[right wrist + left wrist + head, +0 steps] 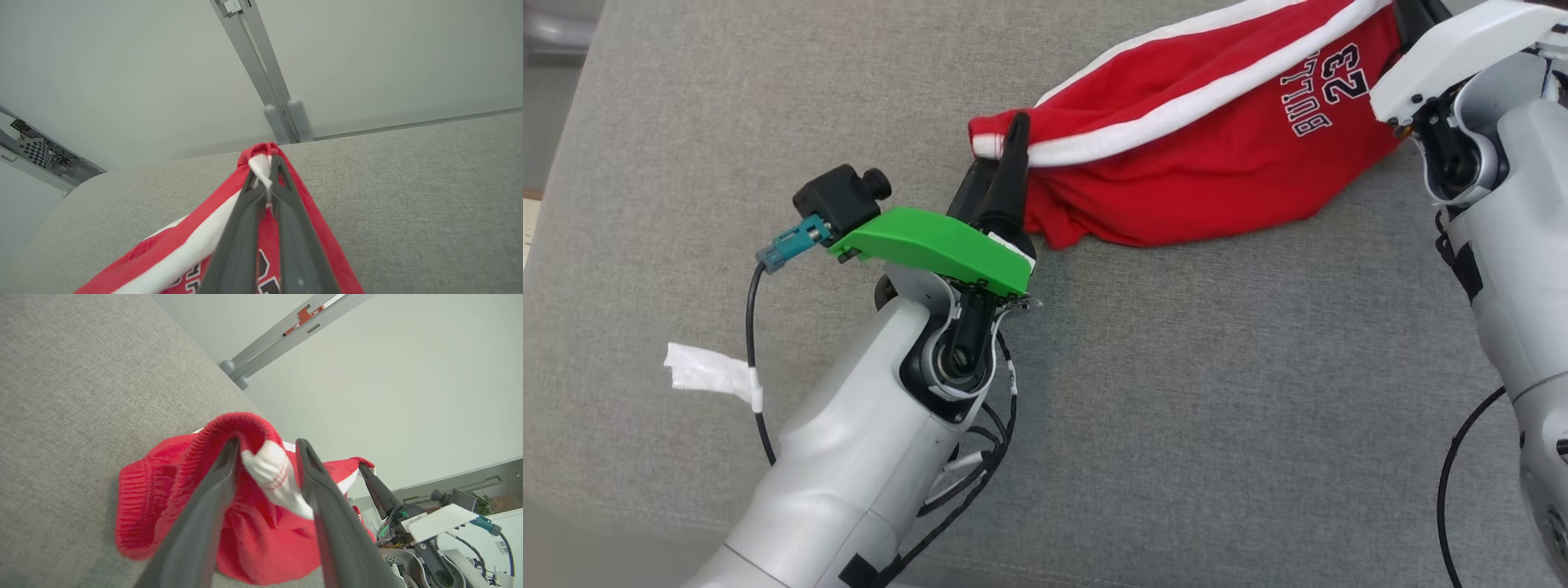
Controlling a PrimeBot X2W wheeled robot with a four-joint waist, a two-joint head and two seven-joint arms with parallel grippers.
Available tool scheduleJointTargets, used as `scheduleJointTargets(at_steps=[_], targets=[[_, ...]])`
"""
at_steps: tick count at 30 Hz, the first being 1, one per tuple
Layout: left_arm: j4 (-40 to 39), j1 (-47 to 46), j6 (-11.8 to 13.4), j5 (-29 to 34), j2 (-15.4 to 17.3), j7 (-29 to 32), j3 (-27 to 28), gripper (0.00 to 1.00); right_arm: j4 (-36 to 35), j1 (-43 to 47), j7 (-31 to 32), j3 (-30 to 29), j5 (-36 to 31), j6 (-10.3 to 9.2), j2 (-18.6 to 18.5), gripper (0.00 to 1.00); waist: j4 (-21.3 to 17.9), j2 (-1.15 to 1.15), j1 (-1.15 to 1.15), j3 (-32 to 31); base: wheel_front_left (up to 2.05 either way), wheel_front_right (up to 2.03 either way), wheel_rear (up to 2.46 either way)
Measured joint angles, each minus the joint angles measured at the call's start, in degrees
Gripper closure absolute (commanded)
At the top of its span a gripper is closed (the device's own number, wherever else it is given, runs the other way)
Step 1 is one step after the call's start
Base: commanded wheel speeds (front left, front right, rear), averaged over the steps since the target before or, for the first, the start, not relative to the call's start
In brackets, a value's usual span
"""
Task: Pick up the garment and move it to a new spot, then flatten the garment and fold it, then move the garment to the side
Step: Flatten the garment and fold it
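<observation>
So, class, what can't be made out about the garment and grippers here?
- Head view: far end of garment and tips of right gripper cut off by top edge.
- Right wrist view: lettering cut off by bottom edge, partly behind fingers.
- Left wrist view: left gripper covers middle of garment.

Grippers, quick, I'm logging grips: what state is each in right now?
Left gripper: open, red garment loose between its fingers.
Right gripper: shut on the garment.

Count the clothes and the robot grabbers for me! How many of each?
Red Bulls garment: 1
Grippers: 2 (left gripper, right gripper)
Total: 3
</observation>
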Motion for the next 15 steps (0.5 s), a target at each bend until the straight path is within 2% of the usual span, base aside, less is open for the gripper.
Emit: scheduleJointTargets(at_steps=[9,10,11,15], targets=[[-2.6,-0.9,-1.5,5.8,0.0,-0.1,0.4,0.0,12.4,-7.0,-4.3,1.2,-1.6,0.01,-1.8,1.0,4.4,0.0,0.0,2.2,0.0,0.0,0.0],[-2.9,-0.7,-1.5,6.1,0.0,-0.1,0.4,0.0,13.2,-7.4,-4.9,1.2,-1.7,0.0,-1.9,0.47,4.8,0.0,0.0,2.4,0.0,0.0,0.0],[-3.3,-0.4,-1.5,6.5,0.0,-0.1,0.5,0.0,14.1,-7.9,-5.4,1.6,-2.0,0.0,-2.0,0.0,5.2,0.0,0.0,2.6,0.0,0.0,0.0],[-4.6,0.5,-1.6,10.0,0.0,-0.1,1.6,0.0,16.4,-8.6,-6.2,3.9,-3.4,0.0,-1.8,0.0,6.5,0.0,0.0,3.3,0.0,0.0,0.0]])
